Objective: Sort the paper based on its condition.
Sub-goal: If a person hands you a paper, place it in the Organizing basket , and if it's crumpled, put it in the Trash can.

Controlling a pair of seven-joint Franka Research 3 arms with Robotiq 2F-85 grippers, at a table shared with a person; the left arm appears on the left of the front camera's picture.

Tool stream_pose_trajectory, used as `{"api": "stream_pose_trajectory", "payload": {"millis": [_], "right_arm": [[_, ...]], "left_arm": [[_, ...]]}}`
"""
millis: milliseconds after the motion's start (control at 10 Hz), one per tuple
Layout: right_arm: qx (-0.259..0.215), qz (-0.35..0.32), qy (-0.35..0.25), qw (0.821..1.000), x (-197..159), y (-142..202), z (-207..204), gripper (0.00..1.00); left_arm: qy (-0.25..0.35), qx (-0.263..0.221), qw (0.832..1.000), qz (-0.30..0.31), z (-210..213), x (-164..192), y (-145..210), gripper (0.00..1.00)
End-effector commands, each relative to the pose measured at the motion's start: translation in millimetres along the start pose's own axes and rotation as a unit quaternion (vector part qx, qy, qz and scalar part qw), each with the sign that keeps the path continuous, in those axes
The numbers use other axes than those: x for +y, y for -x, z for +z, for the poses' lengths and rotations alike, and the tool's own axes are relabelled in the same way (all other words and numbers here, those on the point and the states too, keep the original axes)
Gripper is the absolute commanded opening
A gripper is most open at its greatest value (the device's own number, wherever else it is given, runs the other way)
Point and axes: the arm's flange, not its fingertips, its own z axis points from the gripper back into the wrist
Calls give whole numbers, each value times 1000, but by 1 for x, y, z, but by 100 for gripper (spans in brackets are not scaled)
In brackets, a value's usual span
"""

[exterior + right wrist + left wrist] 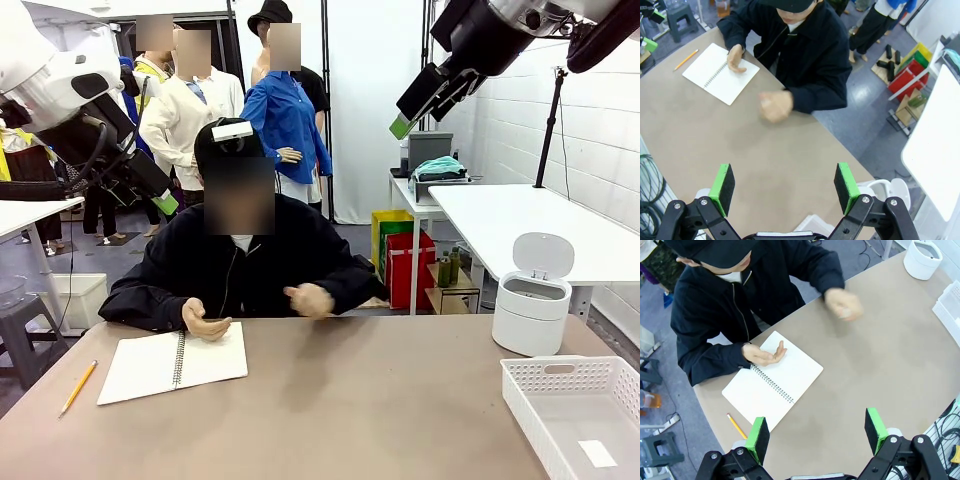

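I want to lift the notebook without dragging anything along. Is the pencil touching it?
Apart. The front view shows bare table between the pencil and the left edge of the notebook; the right wrist view shows the same gap.

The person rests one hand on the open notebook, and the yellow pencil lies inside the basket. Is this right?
No. The front view shows the pencil on the table, beside the notebook, not in the basket. The rest is right.
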Motion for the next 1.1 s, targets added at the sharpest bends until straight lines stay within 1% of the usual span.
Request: {"api": "stream_pose_trajectory", "payload": {"millis": [0, 1000], "right_arm": [[0, 0, -1, 1000, 0, 0, 0, 100], [0, 0, 0, 1000, 0, 0, 0, 100]], "left_arm": [[-5, 1, 1000, -2, 0, 1, 0, 100], [-5, 1, 1000, -2, 0, 1, 0, 100]]}}
